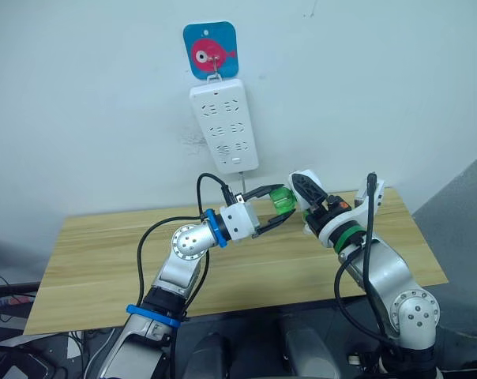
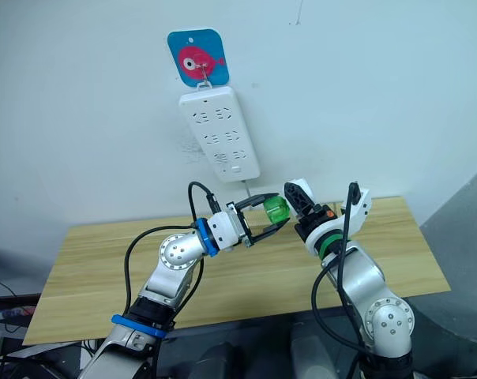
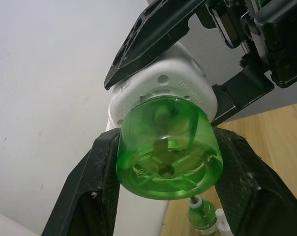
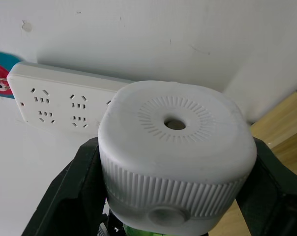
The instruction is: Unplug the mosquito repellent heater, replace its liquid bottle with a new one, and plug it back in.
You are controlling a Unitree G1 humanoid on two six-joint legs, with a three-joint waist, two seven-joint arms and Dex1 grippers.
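1. The mosquito repellent heater (image 4: 175,162) is held clear of the wall, in mid-air above the wooden surface (image 1: 104,253), below the white power strip (image 1: 224,125) that hangs from a hook under a blue fish sticker (image 1: 210,49); none of the strip's sockets is occupied, so the unplugging step is judged done.

2. The heater's ribbed white body is clamped between the fingers of the right gripper (image 4: 175,196), its vented top turned toward that wrist camera.

3. The green liquid bottle (image 3: 167,155) is gripped by its sides between the fingers of the left gripper (image 3: 165,162), while its neck is still seated in the heater's socket.

4. The step in hand is judged to be the removal of the old bottle: a twist or pull by the left gripper against the steady right hold is called for next, with the 2 kept in line.

5. The bottle's green plastic is translucent; whether liquid remains inside cannot be told.

6. A second small green bottle (image 3: 201,220) with a white cap is seen standing on the surface beneath, possibly the replacement.
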